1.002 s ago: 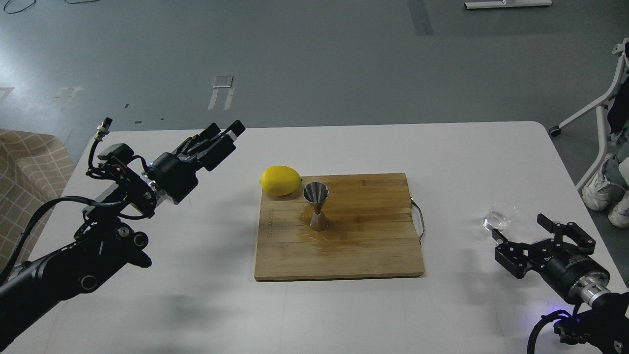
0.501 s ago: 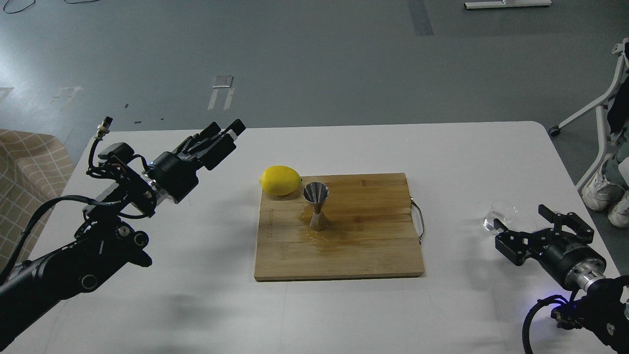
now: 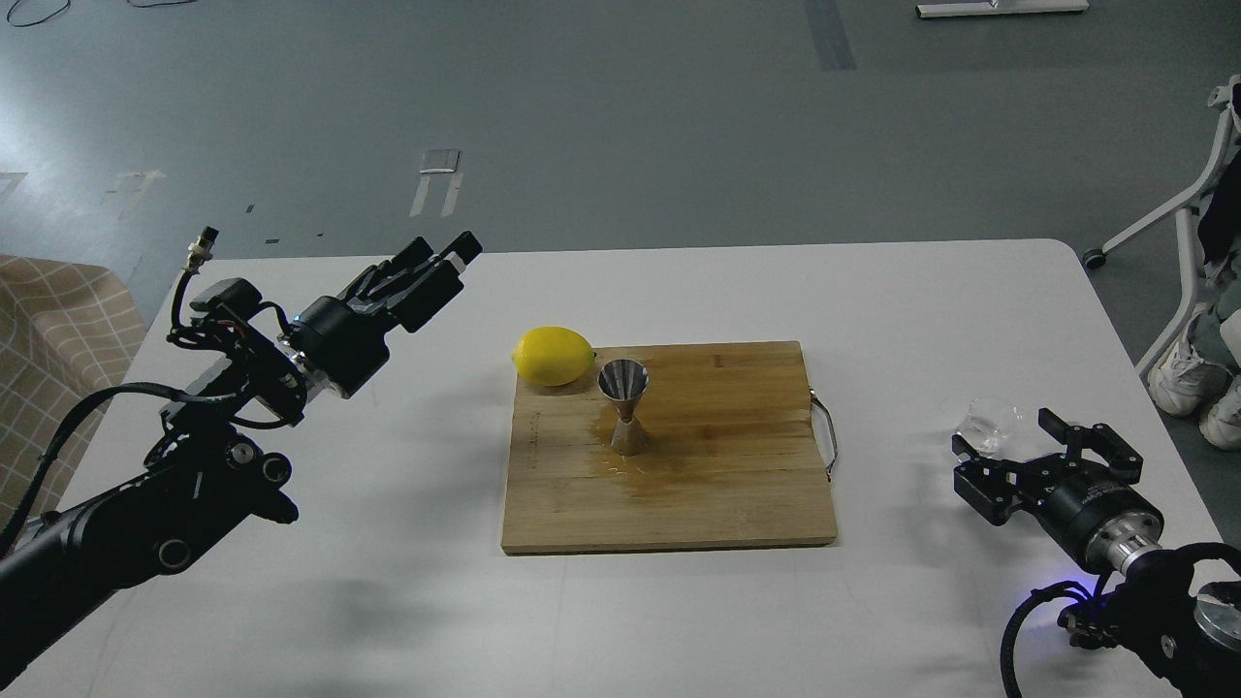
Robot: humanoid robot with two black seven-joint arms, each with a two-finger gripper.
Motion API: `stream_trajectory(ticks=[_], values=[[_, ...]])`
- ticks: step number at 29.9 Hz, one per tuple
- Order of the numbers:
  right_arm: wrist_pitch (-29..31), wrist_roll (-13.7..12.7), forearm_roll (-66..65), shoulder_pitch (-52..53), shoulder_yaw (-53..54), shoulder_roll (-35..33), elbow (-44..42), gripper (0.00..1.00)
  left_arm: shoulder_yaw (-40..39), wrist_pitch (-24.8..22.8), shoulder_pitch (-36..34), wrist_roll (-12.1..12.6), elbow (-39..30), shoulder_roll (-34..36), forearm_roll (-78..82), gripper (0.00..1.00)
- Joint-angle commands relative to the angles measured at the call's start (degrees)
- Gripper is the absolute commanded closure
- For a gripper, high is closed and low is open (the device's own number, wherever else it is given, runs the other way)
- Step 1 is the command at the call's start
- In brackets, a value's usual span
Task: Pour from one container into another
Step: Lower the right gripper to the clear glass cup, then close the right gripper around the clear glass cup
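The clear glass cup [image 3: 987, 425] stands on the white table at the far right, holding a little clear liquid. My right gripper [image 3: 1003, 433] is open just in front of it, its two fingertips reaching to either side of the cup's near part; I cannot tell if they touch it. The steel jigger [image 3: 623, 407] stands upright on the wooden cutting board [image 3: 717, 494], with a wet patch around its foot. My left gripper [image 3: 443, 254] hovers open and empty over the table's left side, well left of the board.
A yellow lemon [image 3: 554, 356] lies at the board's back left corner, close to the jigger. A metal handle [image 3: 827, 436] sticks out of the board's right edge. A chair base and a person's shoes are off the table's right edge.
My right gripper has moved left and forward, so its open fingers now flank the glass cup. The left arm has barely shifted. Jigger and lemon have not moved.
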Motion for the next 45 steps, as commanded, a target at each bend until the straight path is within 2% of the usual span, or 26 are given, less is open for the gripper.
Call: stream_trajectory(ticks=[1,14,20,22,23,24,39,45], values=[[-0.12,0.08,-0.17,0.0,0.0,0.45,-0.35,0.0,-0.02,0.02,-0.03,0.0,0.0,0.01,0.0,0.02],[-1.96,0.26,-0.17,1.41,0.0,2.03,-1.06,0.0,-0.81,-0.07,-0.03,0.0,0.0,0.18,0.0,0.02],[-3.28,0.34,-0.26,1.67,0.0,2.3,-1.06,0.1,-0.81,0.02,-0.03,0.0,0.17,0.27,0.0,0.02],[-3.37,0.34,-0.26,1.67,0.0,2.3,-1.06,0.23,-0.81,0.02,-0.03,0.0,0.17,0.27,0.0,0.02],[-3.37,0.34,-0.34,1.59,0.0,2.3,-1.06,0.35,-0.9,0.02,-0.03,0.0,0.09,0.27,0.0,0.02],[-3.37,0.34,-0.87,1.59,0.0,2.3,-1.06,0.4,-0.9,0.02,-0.03,0.0,0.17,0.27,0.0,0.02],[-3.37,0.34,-2.02,1.67,0.0,2.74,-2.02,0.4,-0.9,0.02,-0.12,0.0,0.17,0.45,0.0,0.02],[-3.1,1.31,-2.19,1.67,0.0,2.65,-2.02,0.52,-0.9,0.02,-0.12,0.0,0.09,0.45,0.0,0.02]])
